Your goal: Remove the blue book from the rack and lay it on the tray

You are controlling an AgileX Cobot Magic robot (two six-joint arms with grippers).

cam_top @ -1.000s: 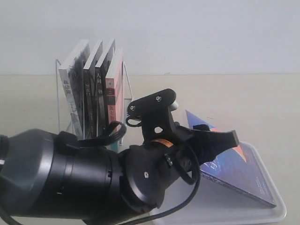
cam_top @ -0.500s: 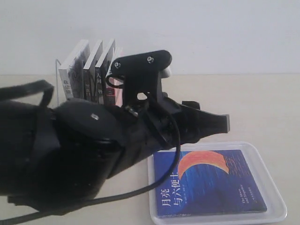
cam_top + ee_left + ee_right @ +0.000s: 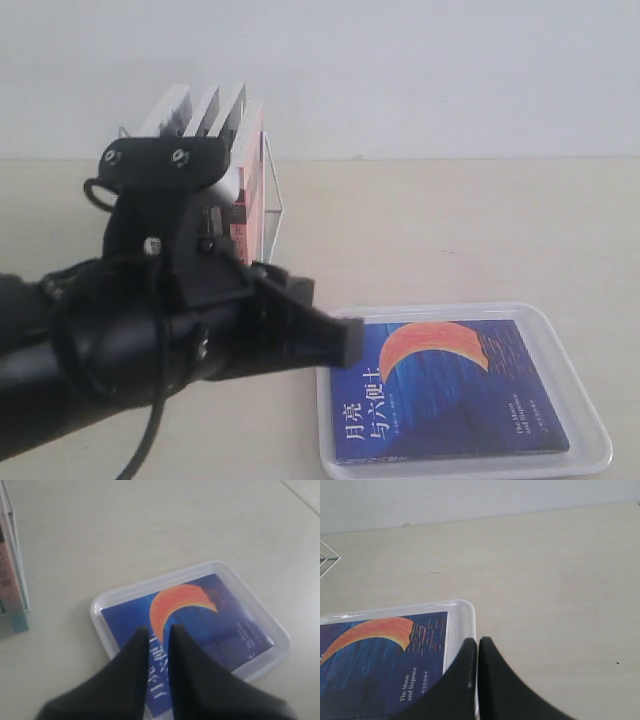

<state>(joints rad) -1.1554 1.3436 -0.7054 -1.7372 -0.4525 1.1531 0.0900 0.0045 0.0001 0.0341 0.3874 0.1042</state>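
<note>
The blue book [image 3: 450, 390] with its orange-red crescent lies flat, cover up, inside the white tray [image 3: 592, 425] at the lower right. My left gripper [image 3: 345, 340] hovers over the left part of the tray; nothing is in it. In the left wrist view the left gripper [image 3: 159, 629] is open by a narrow gap above the blue book [image 3: 200, 615] and tray [image 3: 97, 615]. The white wire rack [image 3: 273, 190] stands behind my left arm. My right gripper [image 3: 478, 641] is shut and empty, out of the exterior view.
Several books [image 3: 238, 120] remain upright in the rack, partly hidden by my left arm. The pink-and-teal-spined book [image 3: 10, 590] shows at the edge of the left wrist view. A corner of the rack's wire [image 3: 327, 560] shows in the right wrist view.
One second ago the book hung tilted over the tray in my left gripper; now it lies flat in the tray, and the left gripper has drawn back to the left, off the book.
</note>
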